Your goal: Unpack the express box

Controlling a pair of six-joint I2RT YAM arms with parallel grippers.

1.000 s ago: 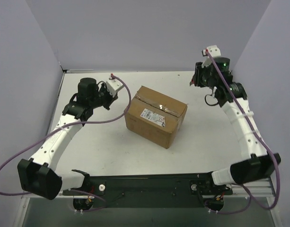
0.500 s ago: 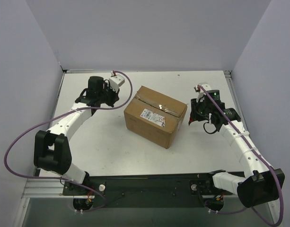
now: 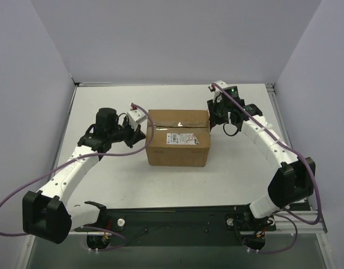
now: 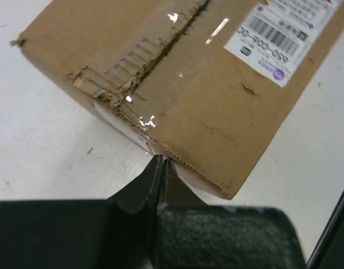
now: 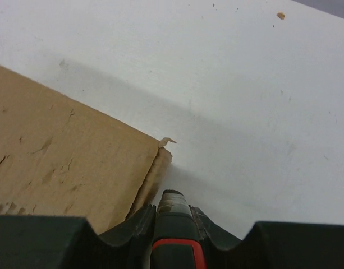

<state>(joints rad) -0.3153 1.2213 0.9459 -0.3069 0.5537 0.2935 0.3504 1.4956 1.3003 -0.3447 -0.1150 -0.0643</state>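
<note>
Purple cables [image 3: 23, 188] loop off both arms above the white table [image 3: 115, 185]. At its middle sits the express box [image 3: 178, 147], skewed a moment earlier and now square to the arms. The left gripper [image 4: 160, 162] reaches in low from the left, jaws pressed together, tips touching the box's taped end. The right gripper [image 3: 214, 114] curls round to the far right corner, clamped on a black, red-banded tool [image 5: 172, 224].

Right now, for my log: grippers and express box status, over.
Left gripper shut, touching express box end. Right gripper shut on black-and-red tool at box corner. Box taped shut, nothing blocking.
</note>
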